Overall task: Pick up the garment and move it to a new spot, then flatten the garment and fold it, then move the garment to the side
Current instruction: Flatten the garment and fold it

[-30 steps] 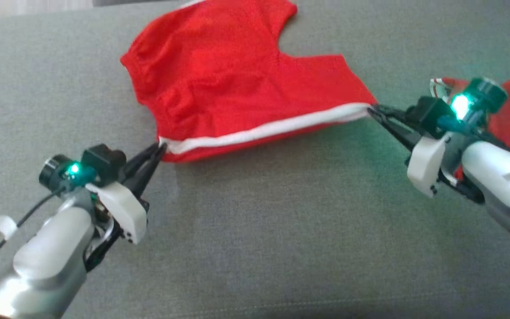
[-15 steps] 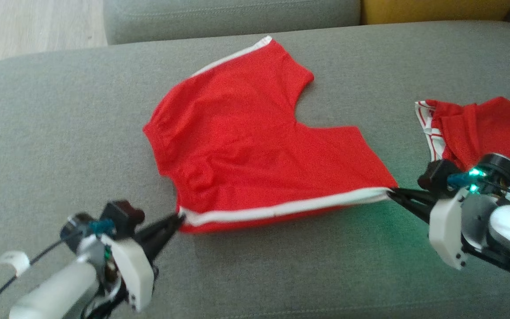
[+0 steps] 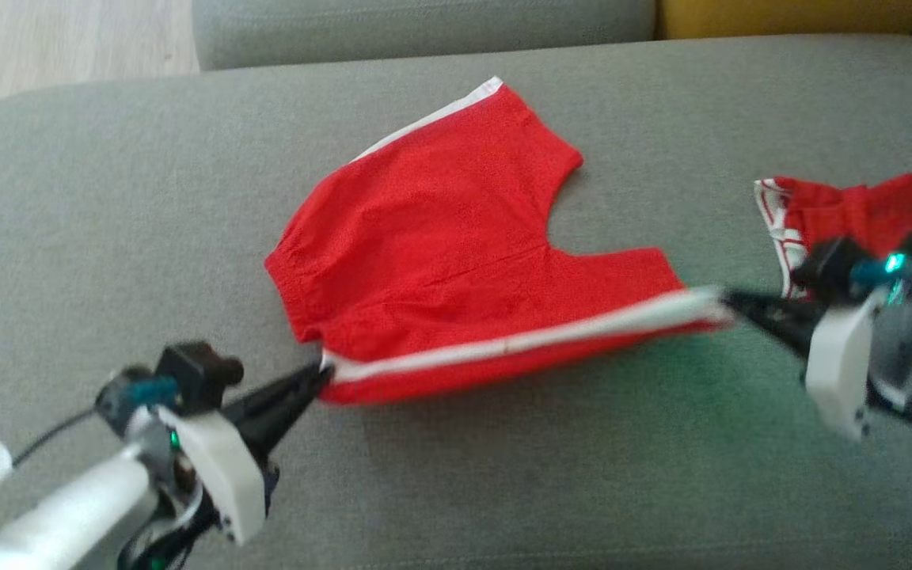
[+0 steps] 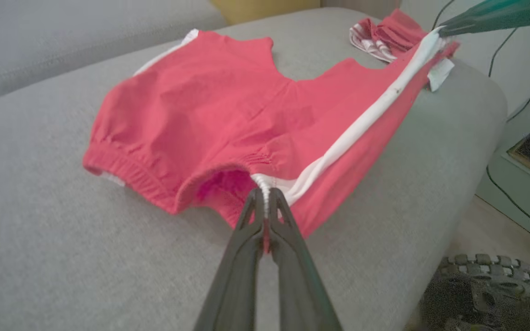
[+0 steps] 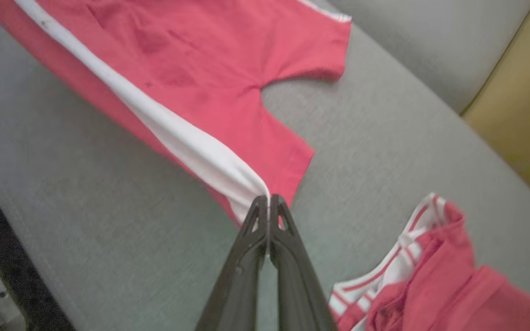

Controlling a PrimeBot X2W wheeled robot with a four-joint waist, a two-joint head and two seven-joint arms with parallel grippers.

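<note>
The garment (image 3: 456,245) is a pair of red shorts with a white side stripe, spread on the grey cushion (image 3: 108,198). Its near edge is lifted and stretched taut between my two grippers. My left gripper (image 3: 323,374) is shut on the waistband corner; in the left wrist view the gripper (image 4: 265,193) pinches the garment (image 4: 210,105) at the white stripe's end. My right gripper (image 3: 729,299) is shut on the leg-hem end of the stripe; in the right wrist view the gripper (image 5: 268,200) clamps the garment (image 5: 210,64) at the stripe.
A second red garment with white trim (image 3: 844,214) lies bunched on the cushion's right side, just behind my right gripper, also seen as crumpled cloth (image 5: 421,276). A yellow cushion (image 3: 788,16) and the sofa back (image 3: 424,24) lie beyond. A black wheel rests on the floor.
Both grippers have lifted the striped edge of the garment and carried it slightly farther from me; the head camera has tilted up, showing more of the sofa back.
</note>
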